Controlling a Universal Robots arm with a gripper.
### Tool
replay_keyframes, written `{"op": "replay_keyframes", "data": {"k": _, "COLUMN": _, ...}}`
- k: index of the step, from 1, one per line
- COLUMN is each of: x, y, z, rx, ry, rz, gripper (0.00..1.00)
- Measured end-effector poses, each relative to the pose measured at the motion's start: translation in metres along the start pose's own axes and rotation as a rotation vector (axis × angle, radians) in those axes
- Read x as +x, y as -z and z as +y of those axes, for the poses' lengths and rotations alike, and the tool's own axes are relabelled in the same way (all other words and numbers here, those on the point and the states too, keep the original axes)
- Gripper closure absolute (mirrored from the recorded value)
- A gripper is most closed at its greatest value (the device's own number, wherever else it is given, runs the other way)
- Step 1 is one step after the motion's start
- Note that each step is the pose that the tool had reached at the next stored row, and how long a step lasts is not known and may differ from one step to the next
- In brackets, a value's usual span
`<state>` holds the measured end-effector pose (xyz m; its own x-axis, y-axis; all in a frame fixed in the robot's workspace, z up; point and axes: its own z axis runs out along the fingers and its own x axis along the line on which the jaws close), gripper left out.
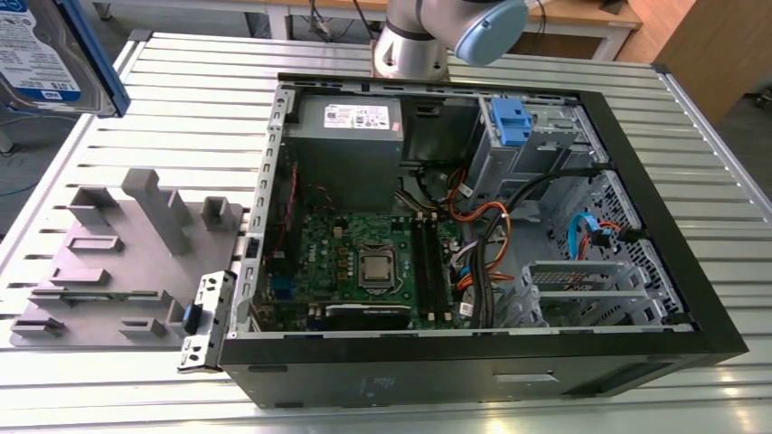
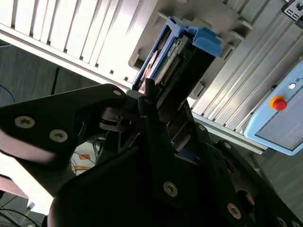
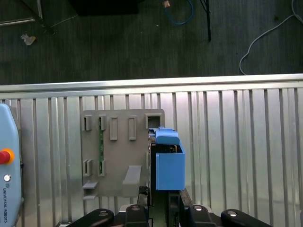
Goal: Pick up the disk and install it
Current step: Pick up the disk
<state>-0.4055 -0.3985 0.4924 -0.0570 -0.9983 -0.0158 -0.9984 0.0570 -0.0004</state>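
Disk (image 1: 46,50): raised well clear of the slatted table (image 1: 181,99) at the exterior view's left, gripper (image 3: 160,201) jaws clamped on its sides. Grey fixture (image 1: 121,262): on the table below, holding no drive. Computer case (image 1: 483,380): open, to the right, disk not yet inside. Pickup judged complete; installation outstanding.

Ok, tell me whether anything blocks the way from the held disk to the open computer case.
Nothing visible does. The gripper is shut on the disk, aloft at the exterior view's left. The fixture plate lies on the table below it, and the computer case is open on top.
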Motion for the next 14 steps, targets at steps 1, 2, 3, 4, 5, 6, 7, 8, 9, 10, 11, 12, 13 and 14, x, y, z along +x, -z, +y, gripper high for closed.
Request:
{"op": "replay_keyframes", "data": {"k": 1, "x": 0.0000, "y": 0.0000, "z": 0.0000, "rx": 0.0000, "ry": 0.000, "rz": 0.0000, "gripper": 0.65}}
{"op": "replay_keyframes", "data": {"k": 2, "x": 0.0000, "y": 0.0000, "z": -0.0005, "rx": 0.0000, "ry": 0.000, "rz": 0.0000, "gripper": 0.65}}
{"op": "replay_keyframes", "data": {"k": 3, "x": 0.0000, "y": 0.0000, "z": -0.0013, "rx": 0.0000, "ry": 0.000, "rz": 0.0001, "gripper": 0.65}}
{"op": "replay_keyframes", "data": {"k": 4, "x": -0.0001, "y": 0.0000, "z": -0.0020, "rx": 0.0000, "ry": 0.000, "rz": 0.0000, "gripper": 0.65}}
{"op": "replay_keyframes", "data": {"k": 5, "x": -0.0002, "y": 0.0000, "z": -0.0028, "rx": 0.0000, "ry": 0.000, "rz": 0.0000, "gripper": 0.65}}
{"op": "replay_keyframes", "data": {"k": 6, "x": -0.0002, "y": 0.0000, "z": -0.0038, "rx": 0.0000, "ry": 0.000, "rz": 0.0001, "gripper": 0.65}}
{"op": "replay_keyframes", "data": {"k": 7, "x": -0.0003, "y": 0.0000, "z": -0.0050, "rx": 0.0000, "ry": 0.000, "rz": 0.0001, "gripper": 0.65}}
{"op": "replay_keyframes", "data": {"k": 8, "x": -0.0004, "y": 0.0000, "z": -0.0066, "rx": 0.0000, "ry": 0.000, "rz": 0.0001, "gripper": 0.65}}
{"op": "replay_keyframes", "data": {"k": 9, "x": -0.0004, "y": 0.0000, "z": -0.0080, "rx": 0.0000, "ry": 0.000, "rz": 0.0000, "gripper": 0.65}}
{"op": "replay_keyframes", "data": {"k": 10, "x": -0.0005, "y": 0.0000, "z": -0.0093, "rx": 0.0000, "ry": 0.000, "rz": 0.0000, "gripper": 0.65}}
{"op": "replay_keyframes", "data": {"k": 11, "x": -0.0006, "y": 0.0000, "z": -0.0104, "rx": 0.0000, "ry": 0.000, "rz": 0.0000, "gripper": 0.65}}
{"op": "replay_keyframes", "data": {"k": 12, "x": -0.0006, "y": 0.0000, "z": -0.0113, "rx": 0.0000, "ry": 0.000, "rz": 0.0000, "gripper": 0.65}}
{"op": "replay_keyframes", "data": {"k": 13, "x": -0.0007, "y": 0.0000, "z": -0.0121, "rx": 0.0000, "ry": 0.000, "rz": 0.0000, "gripper": 0.65}}
{"op": "replay_keyframes", "data": {"k": 14, "x": -0.0007, "y": 0.0000, "z": -0.0131, "rx": 0.0000, "ry": 0.000, "rz": 0.0000, "gripper": 0.65}}
